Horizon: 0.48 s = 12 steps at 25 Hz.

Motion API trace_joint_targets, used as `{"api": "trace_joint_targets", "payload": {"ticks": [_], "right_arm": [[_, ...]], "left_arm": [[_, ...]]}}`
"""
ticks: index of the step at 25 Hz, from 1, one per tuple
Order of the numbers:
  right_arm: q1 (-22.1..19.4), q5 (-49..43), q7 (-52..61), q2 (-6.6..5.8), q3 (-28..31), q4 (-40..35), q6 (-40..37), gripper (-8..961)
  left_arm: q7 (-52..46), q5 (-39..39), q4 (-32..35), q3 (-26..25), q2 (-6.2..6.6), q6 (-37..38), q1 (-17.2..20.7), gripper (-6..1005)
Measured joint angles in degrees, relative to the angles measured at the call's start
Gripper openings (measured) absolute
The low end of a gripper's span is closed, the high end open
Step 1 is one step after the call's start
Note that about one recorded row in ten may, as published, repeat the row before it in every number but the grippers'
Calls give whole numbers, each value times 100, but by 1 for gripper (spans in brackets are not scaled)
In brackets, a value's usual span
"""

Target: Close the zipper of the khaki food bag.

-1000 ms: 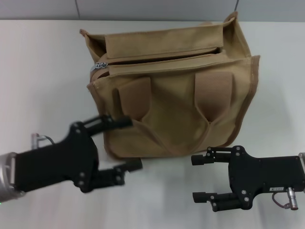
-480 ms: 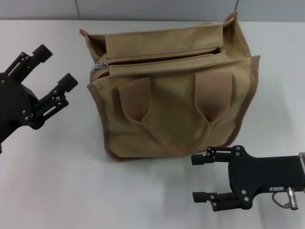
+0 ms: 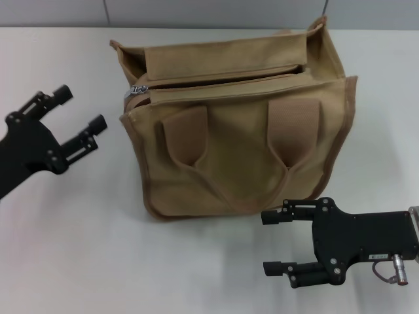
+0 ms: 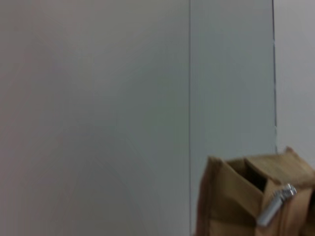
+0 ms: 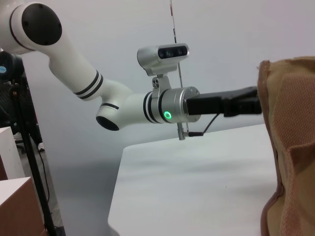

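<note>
Zipper point(image 3: 222, 80) not closed yet: dark gap runs along the top of the khaki food bag point(image 3: 239, 124), mid-table, pull tab point(image 3: 137, 89) at its left end. Nothing gripped. Left gripper point(image 3: 80, 112) hovers left of the tab, fingers spread, empty. Right gripper point(image 3: 275, 242) parked near the bag's front, fingers apart, empty.

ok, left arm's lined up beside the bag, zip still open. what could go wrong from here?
The left gripper, open, is off to the side of the khaki food bag, and the pull tab is small, so the fingers could miss it or catch fabric. Nothing holds the bag: the right gripper rests open on the table, so pulling the zipper may drag the bag.
</note>
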Motion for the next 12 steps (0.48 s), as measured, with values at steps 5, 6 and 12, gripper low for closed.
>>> {"api": "trace_joint_targets", "payload": {"ticks": [5,6,12], "right_arm": [[-1,-4,4,0,0,0,46,747],[-1,-4,4,0,0,0,46,747],[2,-6,12,0,0,49,67,746]], "left_arm": [[113,478,10,-1,-72,-62,-144,799],[117,570,10,0,-87,-51,-181,799],[168,651,59,-28,-182,-175,-281,799]]}}
